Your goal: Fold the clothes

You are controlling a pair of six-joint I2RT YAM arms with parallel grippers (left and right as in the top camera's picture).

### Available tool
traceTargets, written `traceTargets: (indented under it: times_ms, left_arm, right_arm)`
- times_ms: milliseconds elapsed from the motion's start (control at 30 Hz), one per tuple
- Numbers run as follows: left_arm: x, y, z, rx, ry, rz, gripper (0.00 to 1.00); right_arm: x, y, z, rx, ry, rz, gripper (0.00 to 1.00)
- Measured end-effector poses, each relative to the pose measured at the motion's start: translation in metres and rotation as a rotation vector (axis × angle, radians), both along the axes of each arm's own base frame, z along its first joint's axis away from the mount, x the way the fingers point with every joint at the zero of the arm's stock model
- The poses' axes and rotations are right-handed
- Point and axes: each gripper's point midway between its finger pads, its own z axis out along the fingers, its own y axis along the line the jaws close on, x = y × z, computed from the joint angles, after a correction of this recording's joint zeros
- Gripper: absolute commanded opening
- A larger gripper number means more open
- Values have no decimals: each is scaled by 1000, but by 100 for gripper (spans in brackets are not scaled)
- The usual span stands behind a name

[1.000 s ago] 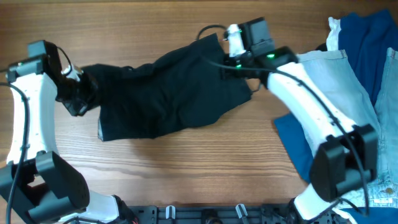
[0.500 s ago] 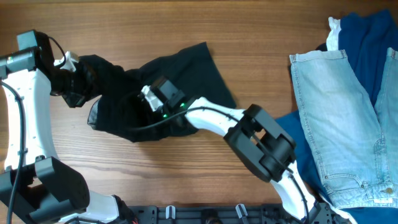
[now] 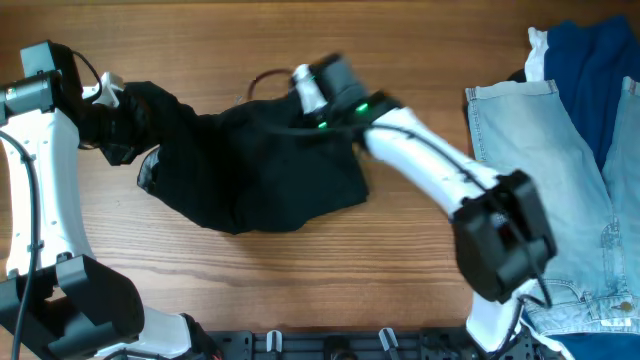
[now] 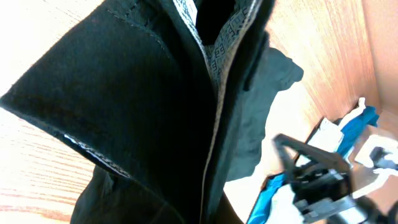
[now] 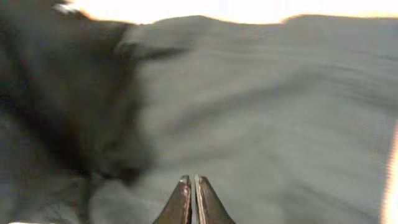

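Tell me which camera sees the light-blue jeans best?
Overhead: the jeans lie spread out at the table's right side. The left wrist view shows only blurry blue scraps, the right wrist view just black cloth.

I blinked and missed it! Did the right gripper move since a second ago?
Yes. The right gripper went left, farther from the jeans, over the black shorts.
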Motion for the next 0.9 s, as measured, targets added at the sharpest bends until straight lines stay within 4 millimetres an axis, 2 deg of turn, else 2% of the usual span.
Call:
traceTargets:
  times_ms: [67, 133, 200, 300, 500, 633, 800, 900]
  left_arm:
    - [0, 0, 0, 0, 0, 0, 4]
    - [1, 0, 0, 1, -3, 0, 4]
    - [1, 0, 0, 1, -3, 0, 4]
    - [1, 0, 0, 2, -7, 0, 4]
    - [6, -2, 3, -13, -32, -4, 4]
    - [11, -6, 6, -26, -56, -17, 4]
    - [31, -46, 14, -45, -134, -93, 4]
    - [46, -82, 23, -65, -194, -142, 4]
  right_arm:
    - [5, -36, -14, -83, 47, -70, 4]
    - [-4, -73, -40, -203, 118, -133, 4]
    - [-8, -93, -55, -270, 136, -165, 4]
    - [-20, -110, -76, -338, 163, -184, 4]
    - [-38, -121, -104, -365, 191, -183, 4]
    - [-40, -116, -105, -324, 191, -178, 4]
    - [-48, -109, -105, -314, 206, -152, 4]
    - [-56, -98, -105, -315, 209, -120, 4]
